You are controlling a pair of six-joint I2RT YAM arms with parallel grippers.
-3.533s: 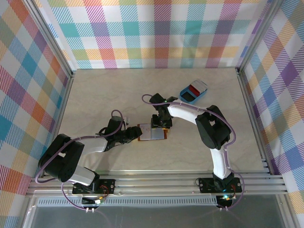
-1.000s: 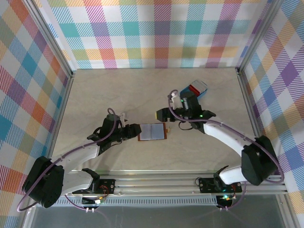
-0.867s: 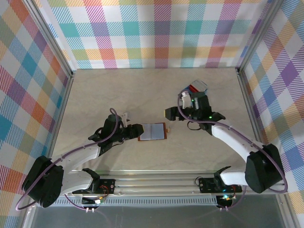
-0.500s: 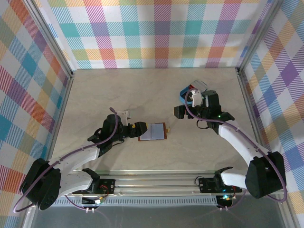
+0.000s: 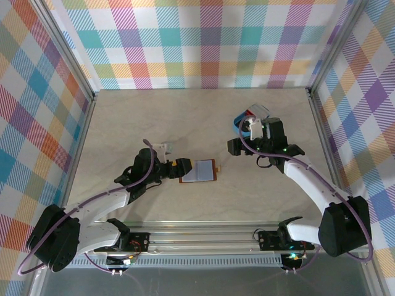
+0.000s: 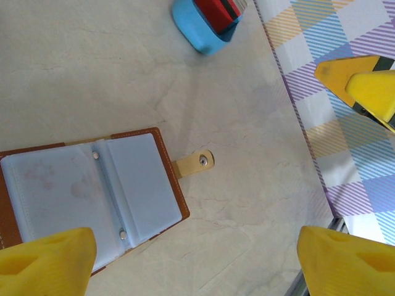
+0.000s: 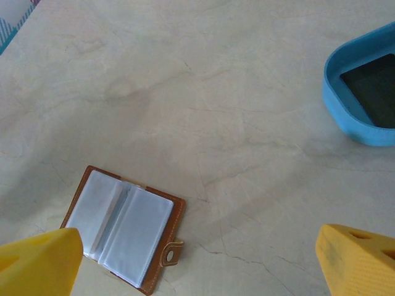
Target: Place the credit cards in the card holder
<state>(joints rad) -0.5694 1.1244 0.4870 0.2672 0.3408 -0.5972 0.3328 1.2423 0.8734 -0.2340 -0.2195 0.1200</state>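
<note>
the card holder (image 5: 197, 171) lies open and flat near the middle of the counter (image 5: 142, 117), its pale grey-blue sleeves facing up. in the top view its long axis runs from 9 to 3 o'clock, and the snap tab (image 5: 217, 167) sticks out toward 3 o'clock. whether any card sits in the sleeves cannot be told.

the left tool (image 5: 179, 166) sits just off the holder's 9 o'clock edge. the left wrist view shows its fingers spread wide with nothing between them. the right tool (image 5: 232, 147) hangs at about 1 o'clock from the holder, well apart from it, and is also spread wide with nothing in it.

three and a half seconds ago both tools were down on the holder, the right one over its 12 o'clock edge. since then the right tool has pulled away toward the blue tray (image 5: 237, 123), the left has let go and widened, and the holder has barely shifted.

the tray rests at 1 o'clock from the holder, near the right tool, with the credit cards (image 6: 215, 8) stacked inside, a red one showing.
</note>
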